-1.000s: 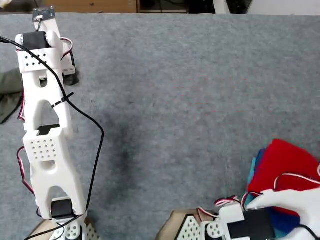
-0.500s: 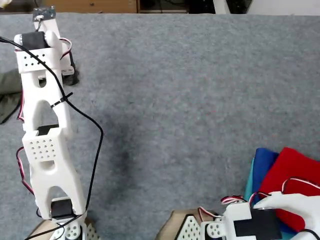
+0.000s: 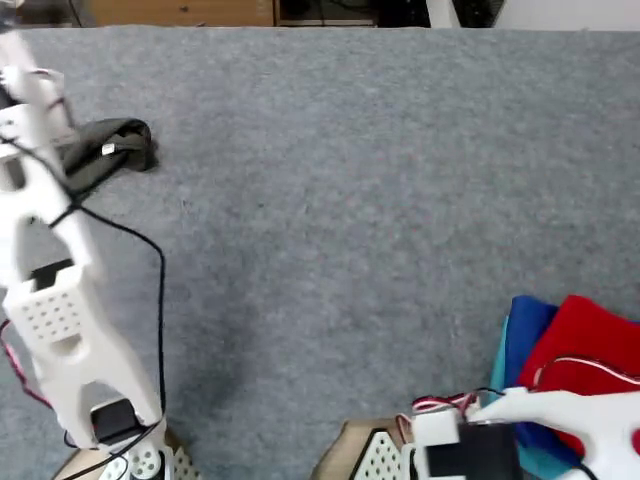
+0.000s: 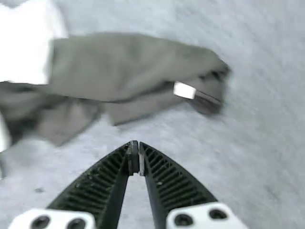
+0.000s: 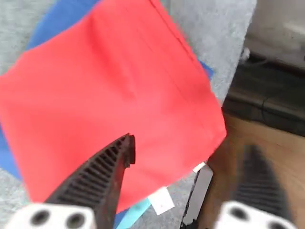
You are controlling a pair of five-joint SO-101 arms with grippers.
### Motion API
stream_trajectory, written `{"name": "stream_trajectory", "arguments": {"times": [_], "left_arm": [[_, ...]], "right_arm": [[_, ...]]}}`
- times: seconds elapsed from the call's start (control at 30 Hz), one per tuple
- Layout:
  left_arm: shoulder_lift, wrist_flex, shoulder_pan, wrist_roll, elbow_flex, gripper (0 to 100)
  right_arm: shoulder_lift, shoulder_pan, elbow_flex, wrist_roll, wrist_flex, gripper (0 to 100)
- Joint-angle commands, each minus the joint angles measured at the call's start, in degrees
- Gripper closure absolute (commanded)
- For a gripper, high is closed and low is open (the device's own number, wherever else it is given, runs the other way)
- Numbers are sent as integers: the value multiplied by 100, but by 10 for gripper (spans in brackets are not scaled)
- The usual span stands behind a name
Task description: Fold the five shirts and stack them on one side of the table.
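Black and ridged, the left pincer (image 4: 134, 160) has its two tips pressed together, with nothing held between them. It points down at the grey table (image 3: 380, 200). Just past the tips there is a small strip of bare table, and then the olive shirt (image 4: 124, 71) begins. So the shirt is near the pincer and right in front of it, but not touching it.

The shirt lies crumpled near the far left corner of the table. Its long side runs along the far edge, across the way the pincer points. A small white tag (image 4: 185, 90) sticks out near the end that faces the middle of the table. I think this shirt is the one not yet folded, and the left arm (image 3: 55, 300) is by far the nearer one to it. To grab it, the pincer would first have to open.

Over at the near right corner, well apart from all that, the right pincer (image 5: 188, 150) hangs with its two sides spread wide, holding nothing. Under it is the pile: a folded red shirt (image 5: 109, 86) on top, a blue shirt (image 3: 525, 320) below it, and a bit of a teal shirt (image 3: 498, 380) peeking out at the edge.
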Motion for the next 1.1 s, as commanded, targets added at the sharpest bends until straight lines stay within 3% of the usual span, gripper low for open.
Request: {"name": "stream_trajectory", "arguments": {"times": [0.0, 0.07, 0.2, 0.33, 0.6, 0.8, 0.97, 1.07], "left_arm": [[-567, 53, -809, -62, -246, 976], [-549, 44, -1319, -264, -237, 975], [-110, -220, -2312, -554, -290, 903], [488, -1116, -3103, -527, -237, 816], [2123, -2708, -3552, -686, -255, 797], [3090, -3464, -3675, -686, -290, 813], [3055, -3095, -3657, -686, -457, 991], [2791, -2286, -3543, -589, -1116, 973]], "right_arm": [[-435, -505, -259, 18, 53, 926], [-532, -822, -259, 0, 132, 998], [-593, -1613, -259, -202, 554, 965], [-576, -2360, -251, -730, 765, 965], [-593, -3793, 409, -1196, 229, 965], [-593, -4321, 497, -1433, 123, 965], [-602, -4699, 488, -1433, 114, 965], [-602, -4831, 488, -1433, 114, 965]]}}
